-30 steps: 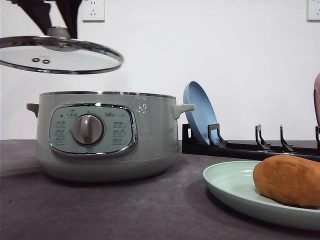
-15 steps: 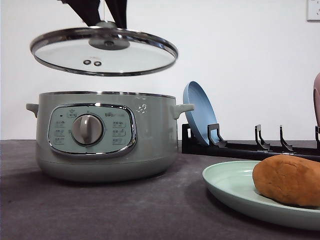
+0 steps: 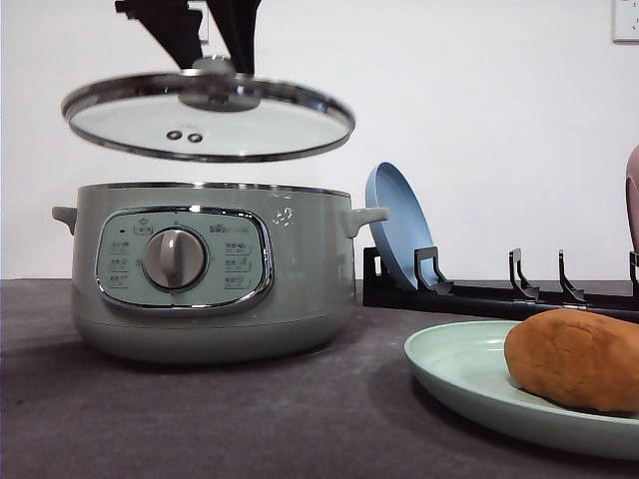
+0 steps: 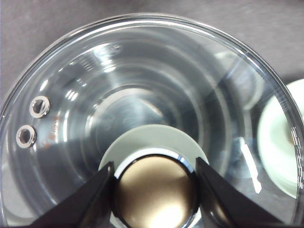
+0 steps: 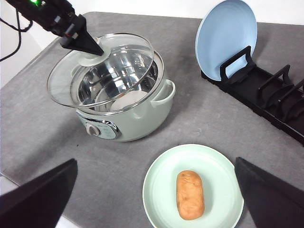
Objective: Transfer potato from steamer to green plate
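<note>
Left gripper (image 4: 154, 183) clamped on knob of round glass lid (image 3: 209, 115), held above pale sage-green steamer (image 3: 205, 269). Right gripper (image 5: 154, 199) spread wide above orange-brown oval potato (image 5: 190, 194), lying on pale mint-green plate (image 5: 159, 190). Blue plate (image 5: 225, 38) upright in black rack (image 5: 266, 97) behind.

Front view: low, table-level, you face steamer (image 3: 205, 269) side-on, near. Left wrist view: straight down, very close over glass lid (image 4: 142, 95). Right wrist view: high, oblique, far; shares steamer, lid, green plate (image 5: 161, 190) with front view
</note>
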### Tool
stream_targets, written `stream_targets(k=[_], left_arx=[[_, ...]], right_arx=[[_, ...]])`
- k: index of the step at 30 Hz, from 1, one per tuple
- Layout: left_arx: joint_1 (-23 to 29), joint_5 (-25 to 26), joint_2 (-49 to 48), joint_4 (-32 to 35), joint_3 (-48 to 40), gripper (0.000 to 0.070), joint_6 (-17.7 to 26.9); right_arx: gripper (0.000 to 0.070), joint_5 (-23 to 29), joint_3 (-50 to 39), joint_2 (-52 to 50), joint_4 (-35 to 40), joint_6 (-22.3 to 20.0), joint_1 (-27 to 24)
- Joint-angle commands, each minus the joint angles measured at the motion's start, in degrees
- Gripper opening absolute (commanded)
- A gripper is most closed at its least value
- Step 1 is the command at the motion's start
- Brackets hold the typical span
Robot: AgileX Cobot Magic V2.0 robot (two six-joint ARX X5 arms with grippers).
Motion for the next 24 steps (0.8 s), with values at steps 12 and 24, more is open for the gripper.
stream_targets(k=[12, 24], left_arx=[[0.6, -0.3, 0.3, 4.8, -2.7, 0.0000, -0.1], [0.6, -0.3, 1.2, 6.6, -2.7, 0.0000, -0.3]], right_arx=[[0.0684, 0.0, 1.0, 0.3, 0.3, 1.5, 0.3], [0.0684, 0.0, 1.0, 0.3, 0.3, 1.7, 0.3]])
